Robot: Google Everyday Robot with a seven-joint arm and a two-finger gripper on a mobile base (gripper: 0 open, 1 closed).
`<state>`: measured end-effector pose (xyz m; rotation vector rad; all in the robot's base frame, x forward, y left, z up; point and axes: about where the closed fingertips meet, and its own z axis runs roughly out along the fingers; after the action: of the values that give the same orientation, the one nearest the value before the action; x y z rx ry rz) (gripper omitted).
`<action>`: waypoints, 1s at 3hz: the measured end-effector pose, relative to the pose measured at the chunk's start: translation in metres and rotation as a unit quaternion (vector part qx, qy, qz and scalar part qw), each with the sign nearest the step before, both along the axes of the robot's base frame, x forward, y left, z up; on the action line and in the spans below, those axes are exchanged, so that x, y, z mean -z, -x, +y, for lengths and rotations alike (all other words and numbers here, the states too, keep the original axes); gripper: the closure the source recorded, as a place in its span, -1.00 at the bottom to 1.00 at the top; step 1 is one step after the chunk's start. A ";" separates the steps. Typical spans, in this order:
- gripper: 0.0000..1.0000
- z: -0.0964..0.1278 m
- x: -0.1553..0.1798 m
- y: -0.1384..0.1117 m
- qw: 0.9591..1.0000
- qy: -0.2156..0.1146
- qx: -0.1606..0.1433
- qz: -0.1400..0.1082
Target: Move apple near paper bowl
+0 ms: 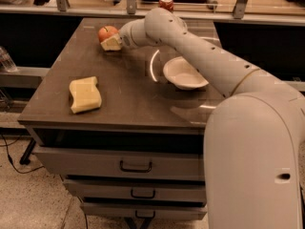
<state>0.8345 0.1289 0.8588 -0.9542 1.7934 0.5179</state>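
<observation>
The red-orange apple [107,32] sits on the dark table top [124,99] at the far left. My gripper [111,43] is right at the apple's near right side, its pale fingers touching or almost touching it. The white paper bowl [184,74] lies to the right of the table's middle, partly under my arm. The apple is about a bowl's width and more to the left of the bowl.
A yellow sponge [86,94] lies at the front left of the table. A red soda can [166,2] stands behind my arm at the back edge. Drawers [136,165] are below the table front. A rail runs behind the table.
</observation>
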 end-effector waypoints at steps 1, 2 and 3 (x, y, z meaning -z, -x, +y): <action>0.98 -0.047 -0.032 0.017 0.999 -0.001 0.040 -0.028; 1.00 -0.106 -0.054 0.035 0.995 -0.001 0.083 -0.047; 1.00 -0.106 -0.054 0.035 0.995 -0.001 0.083 -0.047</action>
<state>0.7991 0.0230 0.9126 -0.8058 1.7685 0.3648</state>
